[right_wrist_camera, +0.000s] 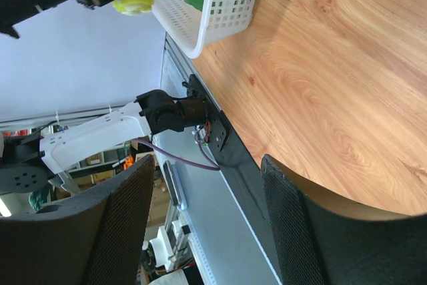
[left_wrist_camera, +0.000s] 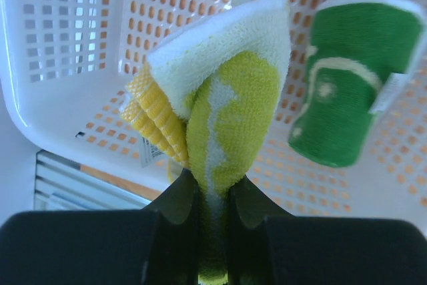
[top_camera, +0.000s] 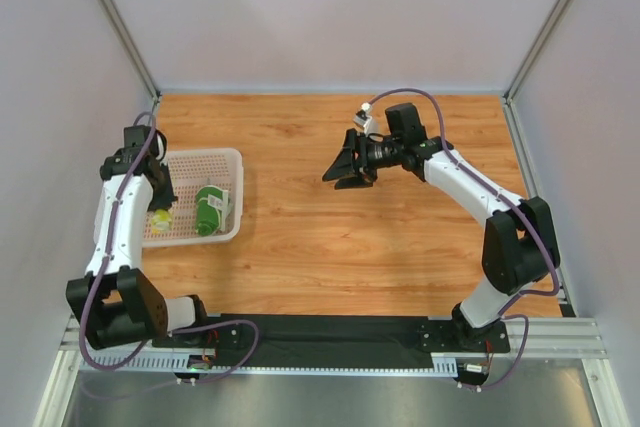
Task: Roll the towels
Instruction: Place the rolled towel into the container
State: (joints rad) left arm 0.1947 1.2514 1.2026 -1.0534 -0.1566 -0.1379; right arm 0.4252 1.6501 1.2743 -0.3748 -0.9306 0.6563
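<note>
pinching the lime towel's (left_wrist_camera: 227, 98) 6 o'clock end, the left gripper (left_wrist_camera: 212, 188) holds soft, light cloth that may unroll; grip mid-roll. right gripper (right_wrist_camera: 207, 171) spread, empty.

- Top view: bright, even light from overhead. The surface (top_camera: 330, 237) is evenly lit with no glare, and shadows are faint and soft-edged.
- Top view: sharp throughout, with the side walls leaning outward at the edges from wide-angle distortion.
- Left wrist view: the lime towel (left_wrist_camera: 227, 118) is close to the lens and its pile shows fairly crisply. The green towel (left_wrist_camera: 353, 85) is softer.
- The basket (left_wrist_camera: 67, 45) is washed out to near-white at the left. The left end effector (left_wrist_camera: 213, 185) is a dark, underexposed mass.
- Right wrist view: a pale sheen lies on the wood. The right end effector (right_wrist_camera: 205, 165) is dark, though its mesh texture is legible.
</note>
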